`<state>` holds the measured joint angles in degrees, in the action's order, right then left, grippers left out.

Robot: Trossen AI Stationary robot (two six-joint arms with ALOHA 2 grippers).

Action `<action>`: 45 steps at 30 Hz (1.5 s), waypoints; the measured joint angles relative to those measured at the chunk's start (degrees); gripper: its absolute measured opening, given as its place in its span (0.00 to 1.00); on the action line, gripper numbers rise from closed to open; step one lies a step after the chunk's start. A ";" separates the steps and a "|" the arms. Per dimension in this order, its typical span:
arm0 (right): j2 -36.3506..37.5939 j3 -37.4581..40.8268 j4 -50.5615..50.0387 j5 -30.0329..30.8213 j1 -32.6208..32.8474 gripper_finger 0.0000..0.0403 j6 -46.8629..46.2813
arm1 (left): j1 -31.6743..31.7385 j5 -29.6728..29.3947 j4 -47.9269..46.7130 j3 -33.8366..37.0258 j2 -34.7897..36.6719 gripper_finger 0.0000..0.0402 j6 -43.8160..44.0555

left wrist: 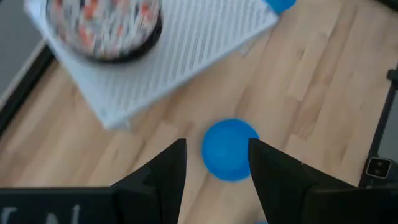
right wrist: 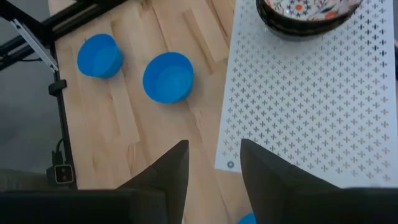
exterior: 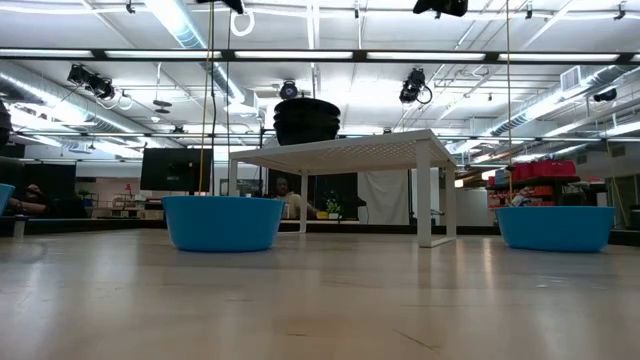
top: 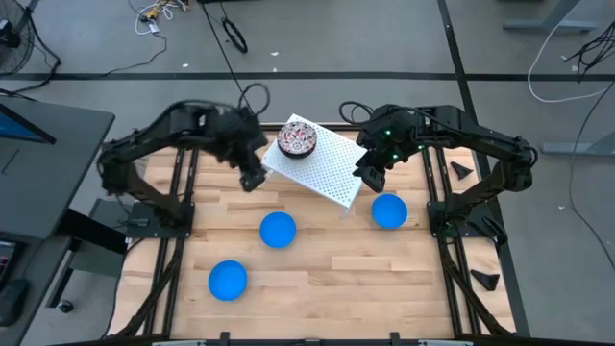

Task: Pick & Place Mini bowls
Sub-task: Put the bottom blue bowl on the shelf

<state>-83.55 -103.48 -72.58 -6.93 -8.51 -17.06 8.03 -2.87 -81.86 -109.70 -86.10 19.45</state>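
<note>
Three plain blue bowls stand on their bases on the wooden table: one at the middle (top: pixel 278 230), one nearer (top: pixel 228 280), one to the right (top: pixel 388 210). A stack of speckled bowls (top: pixel 296 137) stands on the white perforated rack (top: pixel 327 163), showing as a dark stack (exterior: pixel 306 120) in the low view. My left gripper (top: pixel 252 178) hovers open at the rack's left end, with the middle blue bowl (left wrist: pixel 229 149) showing beyond its fingers. My right gripper (top: pixel 370 176) hovers open at the rack's right end, above the rack's edge (right wrist: pixel 230 163).
The rack stands on thin legs (exterior: pixel 424 200) at the table's far middle, between both arms. Black frame rails (top: pixel 178 240) (top: pixel 447 240) run along the table's left and right sides. Bare wood (top: pixel 365 279) lies at the near right.
</note>
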 joint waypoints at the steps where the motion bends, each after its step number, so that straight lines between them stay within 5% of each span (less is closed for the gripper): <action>1: 0.00 0.00 0.25 -0.01 -0.01 0.36 0.01 | -0.68 -0.55 0.04 2.20 1.59 0.44 1.87; 12: 0.00 0.00 2.98 -0.01 -0.01 0.36 2.82 | -8.29 -1.29 1.04 22.14 13.74 0.44 18.35; 25: -0.20 0.00 3.15 -0.05 0.00 0.36 3.02 | -20.25 1.22 2.57 39.15 13.92 0.44 29.72; 45: -0.20 0.00 3.13 -0.05 -0.02 0.36 2.55 | -39.40 7.97 25.08 59.42 13.64 0.44 46.59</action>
<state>-83.74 -103.48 -69.45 -6.98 -8.53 -14.50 -31.37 5.10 -56.78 -50.28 -72.47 66.05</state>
